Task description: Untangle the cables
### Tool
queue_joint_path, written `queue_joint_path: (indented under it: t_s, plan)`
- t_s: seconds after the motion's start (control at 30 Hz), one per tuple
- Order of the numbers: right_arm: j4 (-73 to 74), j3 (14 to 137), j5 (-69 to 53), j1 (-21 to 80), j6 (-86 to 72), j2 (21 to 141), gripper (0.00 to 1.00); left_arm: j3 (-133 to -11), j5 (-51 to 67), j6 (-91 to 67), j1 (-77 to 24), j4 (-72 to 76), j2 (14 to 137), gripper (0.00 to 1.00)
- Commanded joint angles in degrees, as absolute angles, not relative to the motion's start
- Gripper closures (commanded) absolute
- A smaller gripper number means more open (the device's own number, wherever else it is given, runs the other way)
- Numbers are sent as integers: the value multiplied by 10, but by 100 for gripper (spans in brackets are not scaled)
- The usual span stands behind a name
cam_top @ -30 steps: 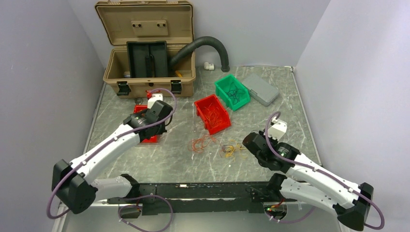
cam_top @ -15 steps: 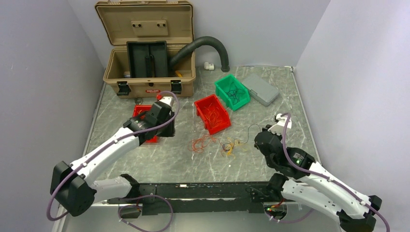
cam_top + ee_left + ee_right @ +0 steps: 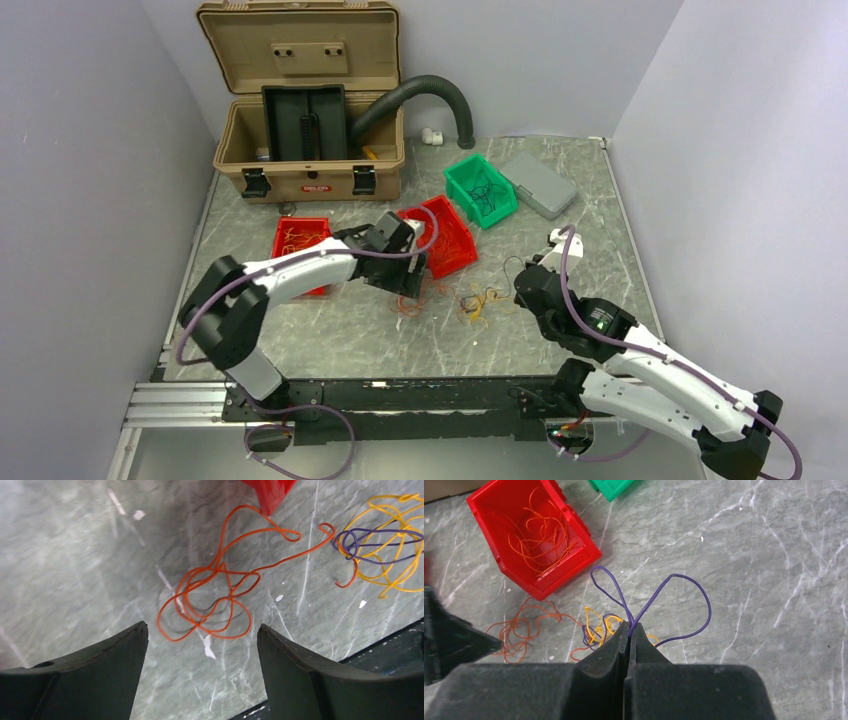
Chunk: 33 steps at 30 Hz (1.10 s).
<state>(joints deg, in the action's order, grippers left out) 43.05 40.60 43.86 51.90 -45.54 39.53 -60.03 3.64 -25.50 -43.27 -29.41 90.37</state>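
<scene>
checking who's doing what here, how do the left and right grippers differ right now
The left gripper is open and holds nothing; the right gripper is shut on a purple wire. The left gripper is over the loose orange wire; the right gripper is by the yellow tangle. The left points mostly down at the table; the right is tilted nearer level.

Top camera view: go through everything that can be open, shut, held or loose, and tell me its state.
left gripper, open, above the orange wire.
right gripper, shut on the purple wire.
orange wire, lying loose, not held.
purple wire, pinched, its far end in the yellow tangle.
tan case, lid open.
grey box, lid shut.
</scene>
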Motion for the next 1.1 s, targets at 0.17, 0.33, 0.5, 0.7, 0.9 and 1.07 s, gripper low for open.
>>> queue_joint_path:
  t_s: [0.17, 0.33, 0.5, 0.7, 0.9, 1.07]
  plan:
    - [412, 424, 435, 519, -445, 381, 100, -670, -6, -257, -467, -309, 1034, 41]
    - [495, 436, 503, 519, -522, 381, 100, -673, -71, -282, -462, -357, 1038, 100]
    - [758, 482, 613, 518, -805, 437, 100, -600, -130, -315, -424, -373, 890, 100]
    - [853, 497, 628, 518, -915, 479, 100, -575, -139, -296, -341, -412, 730, 100]
    - [573, 446, 530, 516, -607, 433, 95, -610, -127, -265, -315, -440, 652, 100]
    - [342, 380, 336, 517, -402, 398, 33, -609, -9, -230, -315, -380, 638, 100]
